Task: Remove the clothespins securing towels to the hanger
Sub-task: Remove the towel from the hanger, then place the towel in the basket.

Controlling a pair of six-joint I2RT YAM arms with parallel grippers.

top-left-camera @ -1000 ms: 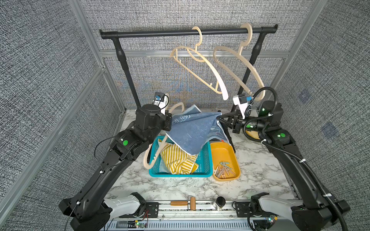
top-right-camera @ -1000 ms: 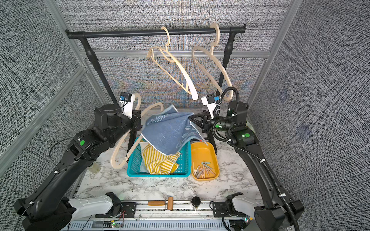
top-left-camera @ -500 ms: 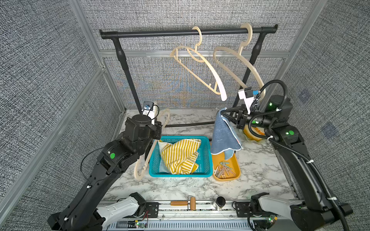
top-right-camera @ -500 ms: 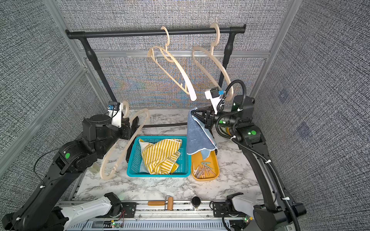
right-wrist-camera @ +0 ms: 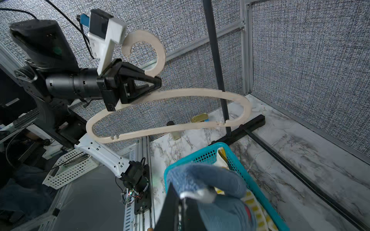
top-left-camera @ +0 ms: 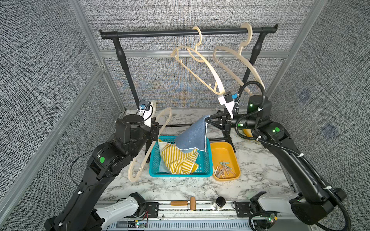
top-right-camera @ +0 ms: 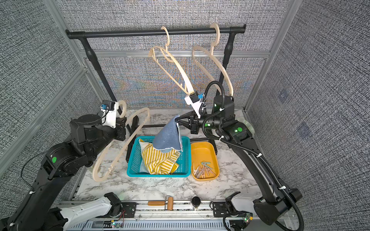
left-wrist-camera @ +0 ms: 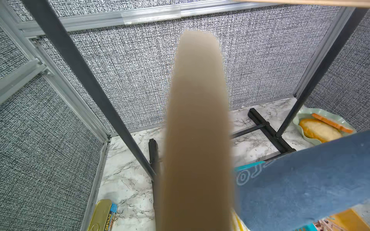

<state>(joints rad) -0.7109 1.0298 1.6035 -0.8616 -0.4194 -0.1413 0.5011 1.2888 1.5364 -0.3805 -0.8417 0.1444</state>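
The clothespins lie in a loose heap at the near end of the orange tray. The tray stands on the marble table, just beside the teal basket, on the right arm's side.

The striped towel is crumpled inside the basket. The blue towel hangs in the air above the far part of the basket, held by one corner. It spreads downward like a cone, and its lower edge is over the striped towel. I cannot tell if the two cloths touch. The right gripper is closed on that top corner, and its fingers point sideways toward the middle of the scene.

The left gripper is clamped on the neck of a cream hanger, just below the hook. In both top views this hanger is tilted, with its hook up by the gripper and its lower end well above the table, beside the basket on the left arm's side. In the left wrist view a blurred part of it covers the middle of the picture.

Behind, two more hangers hang from the black rail, well above the table.
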